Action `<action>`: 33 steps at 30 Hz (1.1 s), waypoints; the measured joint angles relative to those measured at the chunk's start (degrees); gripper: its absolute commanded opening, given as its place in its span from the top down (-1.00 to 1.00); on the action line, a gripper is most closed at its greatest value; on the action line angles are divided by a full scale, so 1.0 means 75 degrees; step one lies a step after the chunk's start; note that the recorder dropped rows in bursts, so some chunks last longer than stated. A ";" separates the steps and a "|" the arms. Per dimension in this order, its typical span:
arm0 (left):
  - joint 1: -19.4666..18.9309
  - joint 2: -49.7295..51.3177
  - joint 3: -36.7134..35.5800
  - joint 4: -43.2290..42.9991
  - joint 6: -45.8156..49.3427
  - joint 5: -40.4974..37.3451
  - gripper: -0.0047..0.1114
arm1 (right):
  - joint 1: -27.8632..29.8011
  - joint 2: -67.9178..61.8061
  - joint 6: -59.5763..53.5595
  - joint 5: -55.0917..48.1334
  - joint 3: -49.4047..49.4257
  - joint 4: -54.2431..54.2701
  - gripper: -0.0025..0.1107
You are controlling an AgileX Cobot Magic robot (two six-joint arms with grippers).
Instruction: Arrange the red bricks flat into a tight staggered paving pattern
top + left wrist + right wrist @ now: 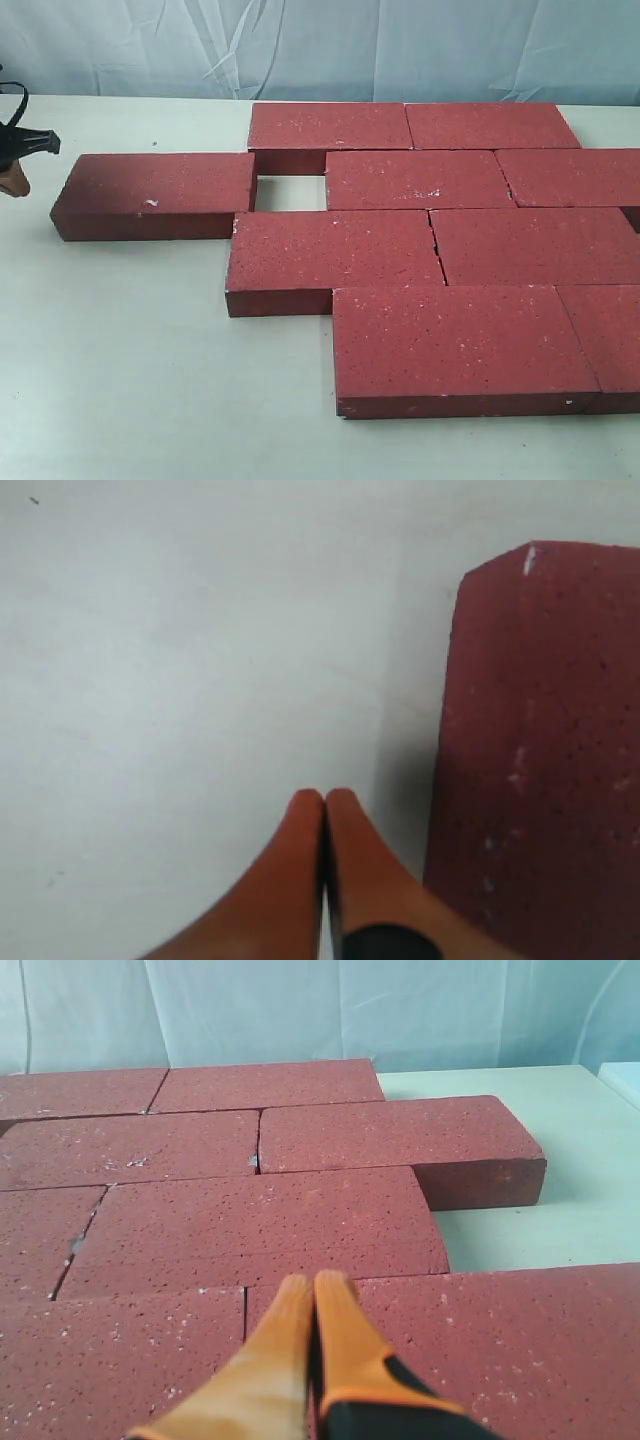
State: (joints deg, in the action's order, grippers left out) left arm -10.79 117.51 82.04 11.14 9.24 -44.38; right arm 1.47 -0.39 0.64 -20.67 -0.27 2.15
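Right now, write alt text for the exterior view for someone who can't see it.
Dark red bricks lie flat in staggered rows on a white table. The leftmost brick sits short of its row, leaving a square gap; the left gripper is left of it.

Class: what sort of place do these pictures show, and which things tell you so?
Probably an indoor robot lab, not a building site: red bricks on a plain white table, pale cloth backdrop behind, the left gripper nearby.

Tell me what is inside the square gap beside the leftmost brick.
Only bare white table shows there. The front brick rises before it and hides the nearest strip of that floor.
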 measured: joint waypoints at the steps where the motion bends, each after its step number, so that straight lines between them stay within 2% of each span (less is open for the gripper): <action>1: 0.0000 0.0000 -0.0158 0.0146 0.0015 0.0134 0.92 | 0.0000 0.0000 0.0000 0.0000 0.0000 0.0000 0.97; 11: 0.0000 0.0227 -0.0519 0.1742 0.1052 0.0283 0.92 | 0.0000 0.0000 0.0000 0.0000 0.0000 0.0000 0.97; 33: 0.1128 0.0227 -0.0530 0.2010 0.1771 0.0510 0.92 | 0.0000 0.0000 0.0000 0.0000 0.0000 0.0000 0.97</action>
State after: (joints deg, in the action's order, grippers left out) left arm -2.33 119.21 78.06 26.21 22.52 -40.56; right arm 1.47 -0.39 0.64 -20.67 -0.27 2.15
